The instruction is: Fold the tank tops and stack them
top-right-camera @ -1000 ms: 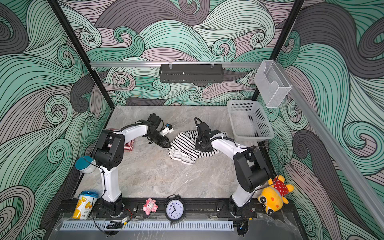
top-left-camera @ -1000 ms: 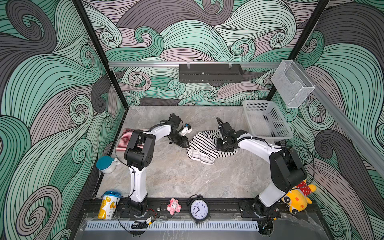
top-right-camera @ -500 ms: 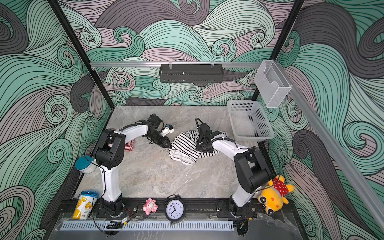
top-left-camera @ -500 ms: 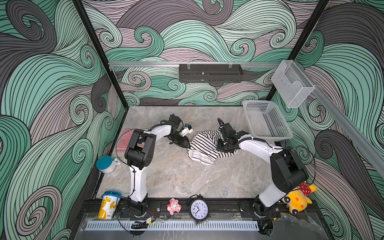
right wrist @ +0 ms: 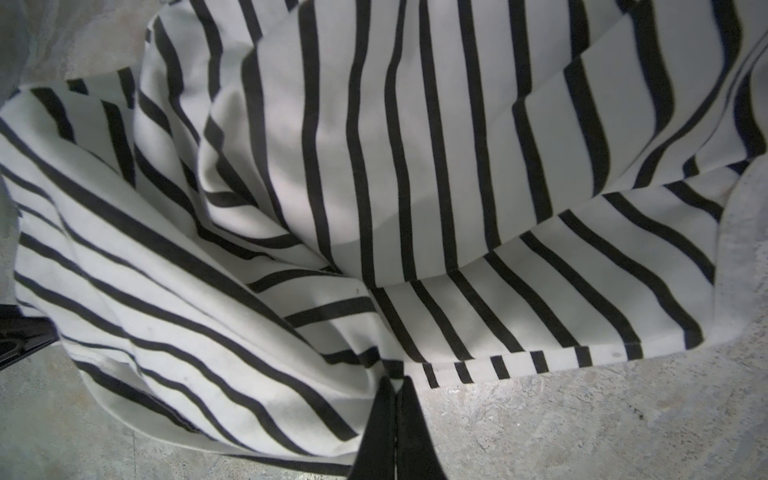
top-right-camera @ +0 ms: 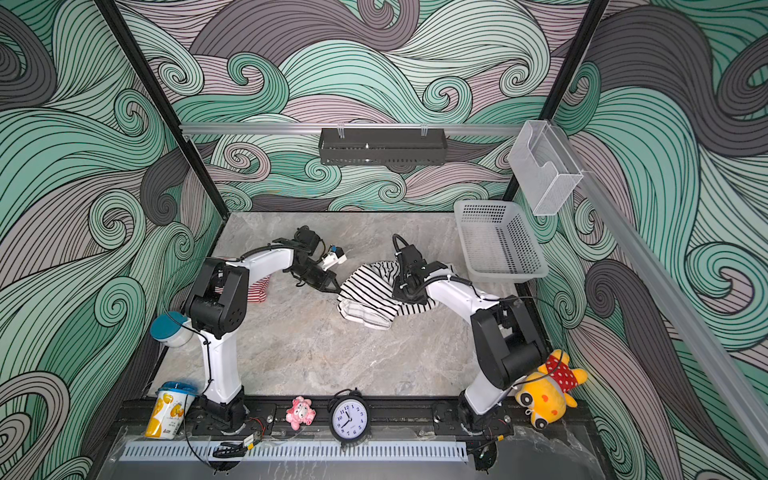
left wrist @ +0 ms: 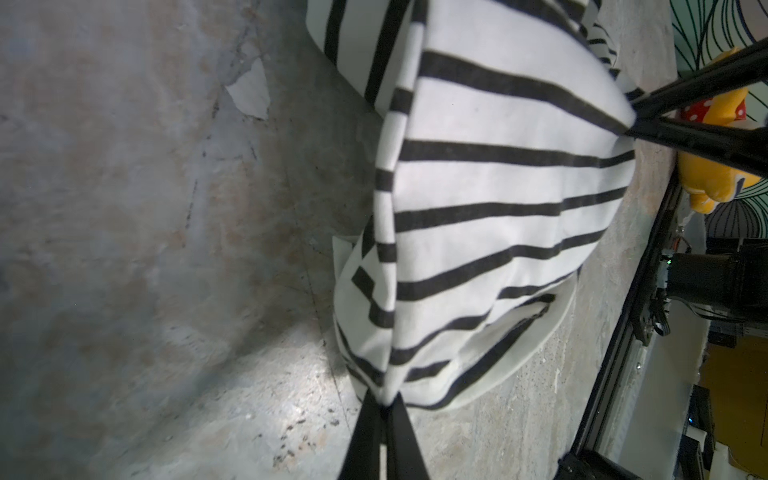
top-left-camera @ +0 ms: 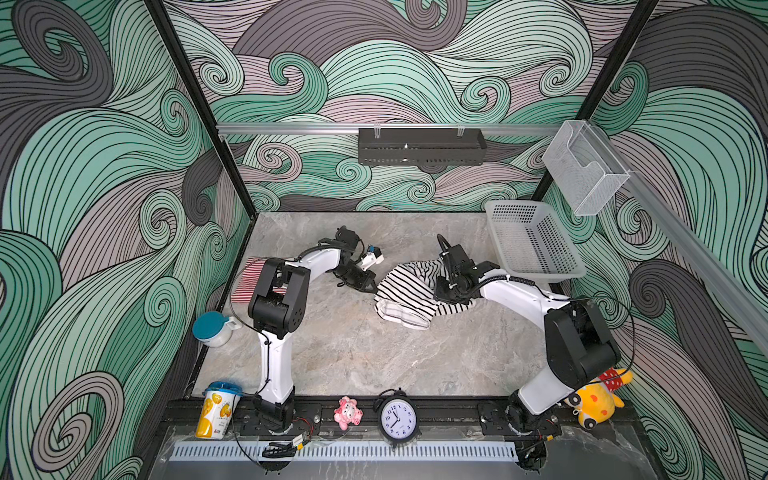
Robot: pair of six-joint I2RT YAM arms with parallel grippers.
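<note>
Black-and-white striped tank top [top-left-camera: 409, 293] lies bunched mid-way across the marble tabletop [top-left-camera: 353, 353], near the white perforated basket [top-left-camera: 540, 274]. I see my left gripper [left wrist: 384, 409] pinching one corner and my right gripper [right wrist: 397, 384] pinching the hem. The red-and-white striped tank top [top-left-camera: 248, 277] lies by the left wall, partly behind my left arm
</note>
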